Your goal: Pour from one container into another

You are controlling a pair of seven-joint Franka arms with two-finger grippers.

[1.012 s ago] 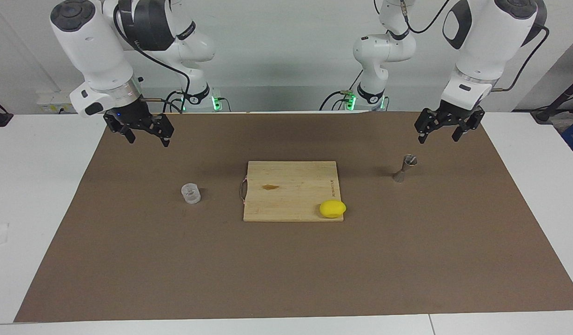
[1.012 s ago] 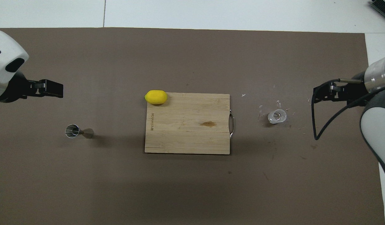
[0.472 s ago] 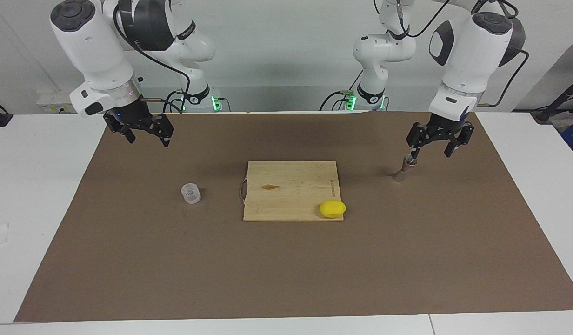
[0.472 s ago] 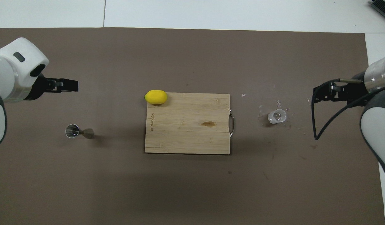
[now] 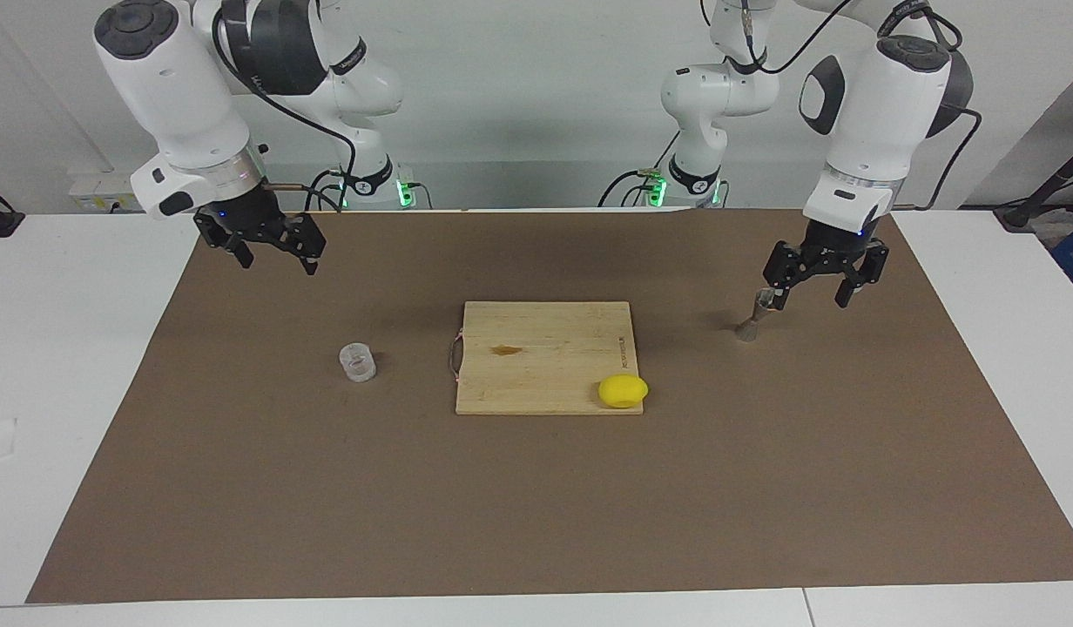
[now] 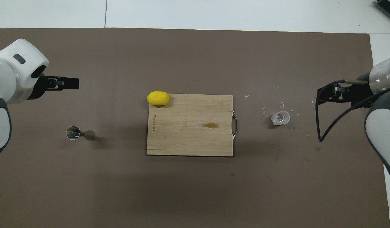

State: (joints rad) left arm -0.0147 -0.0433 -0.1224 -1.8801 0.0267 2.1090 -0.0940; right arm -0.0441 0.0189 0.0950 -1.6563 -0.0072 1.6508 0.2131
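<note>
The clear squat cup [image 5: 357,362] stands on the brown mat toward the right arm's end; it also shows in the overhead view [image 6: 280,117]. The metal hourglass jigger [image 5: 753,318] stands upright toward the left arm's end, and shows from above in the overhead view [image 6: 75,132]. My left gripper [image 5: 811,300] is open and empty, high over the mat beside the jigger. One finger overlaps the jigger's top in the facing view, while the overhead view shows this gripper [image 6: 75,83] apart from it. My right gripper [image 5: 279,264] is open and empty, waiting over the mat by the cup, and it shows at the overhead view's edge [image 6: 319,98].
A wooden cutting board [image 5: 536,348] with a wire handle lies in the middle of the mat [image 5: 536,505]. A yellow lemon [image 5: 623,391] sits on the board's corner that is farthest from the robots and toward the left arm's end. Small white flecks lie around the cup.
My left gripper has come down and moved toward the jigger. The right arm, cup, jigger, board and lemon have not moved.
</note>
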